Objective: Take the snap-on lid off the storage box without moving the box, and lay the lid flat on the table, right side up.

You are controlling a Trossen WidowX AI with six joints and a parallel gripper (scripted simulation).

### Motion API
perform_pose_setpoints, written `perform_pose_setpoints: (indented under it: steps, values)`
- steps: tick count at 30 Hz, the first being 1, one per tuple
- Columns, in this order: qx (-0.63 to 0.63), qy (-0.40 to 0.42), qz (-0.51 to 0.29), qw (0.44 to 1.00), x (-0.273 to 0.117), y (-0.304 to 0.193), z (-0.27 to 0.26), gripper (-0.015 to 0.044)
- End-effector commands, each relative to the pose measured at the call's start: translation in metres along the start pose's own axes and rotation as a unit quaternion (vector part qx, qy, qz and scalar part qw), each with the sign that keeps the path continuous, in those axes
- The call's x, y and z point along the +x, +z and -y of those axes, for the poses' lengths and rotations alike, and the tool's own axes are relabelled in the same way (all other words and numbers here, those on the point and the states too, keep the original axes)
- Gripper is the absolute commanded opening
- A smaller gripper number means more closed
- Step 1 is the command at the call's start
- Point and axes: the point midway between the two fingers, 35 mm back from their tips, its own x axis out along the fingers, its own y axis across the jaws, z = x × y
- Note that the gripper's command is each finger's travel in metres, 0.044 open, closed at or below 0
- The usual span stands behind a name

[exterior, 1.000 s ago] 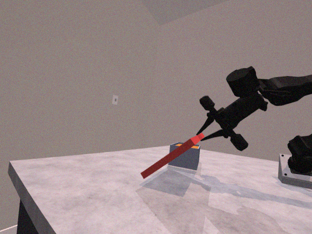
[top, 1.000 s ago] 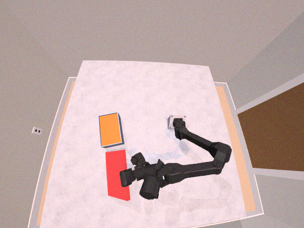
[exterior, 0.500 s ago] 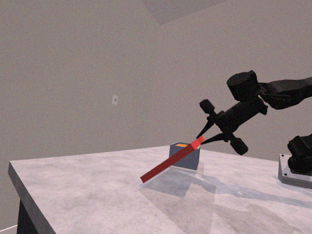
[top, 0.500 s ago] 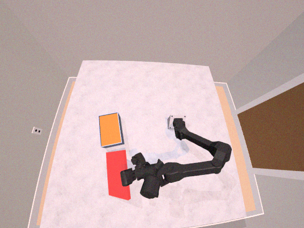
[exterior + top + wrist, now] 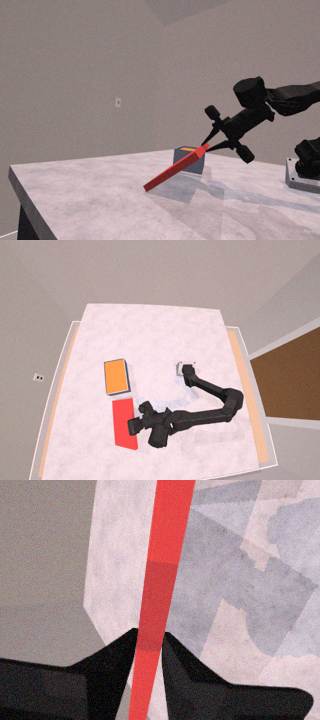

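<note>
The red lid (image 5: 122, 420) (image 5: 170, 169) (image 5: 156, 595) is off the box and steeply tilted. My gripper (image 5: 204, 148) (image 5: 150, 635) is shut on its raised edge. The lid's opposite, lower edge is at or just above the table (image 5: 155, 335) (image 5: 90, 201); I cannot tell if it touches. The dark blue-grey storage box (image 5: 127, 374) (image 5: 192, 165) stands upright and open, with an orange surface (image 5: 116, 376) (image 5: 188, 149) showing inside its rim. In the top view the lid lies nearer the camera than the box, and my fingertips are hidden.
The arm's base (image 5: 302, 186) stands on the table to the right of the box. The bent arm (image 5: 206, 416) (image 5: 292, 98) reaches over the table's right and near part. The table's left edge (image 5: 31, 206) shows in the exterior view, left of the lid.
</note>
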Motion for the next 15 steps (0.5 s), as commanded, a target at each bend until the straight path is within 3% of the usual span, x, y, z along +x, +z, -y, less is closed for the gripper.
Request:
perform_pose_setpoints:
  steps: [1, 15]
  values:
    - [0.002, 0.005, 0.002, 1.0, 0.0026, 0.0006, 0.0008, 0.0]
    - [0.002, 0.005, 0.002, 1.0, 0.0097, 0.0005, 0.0092, 0.0]
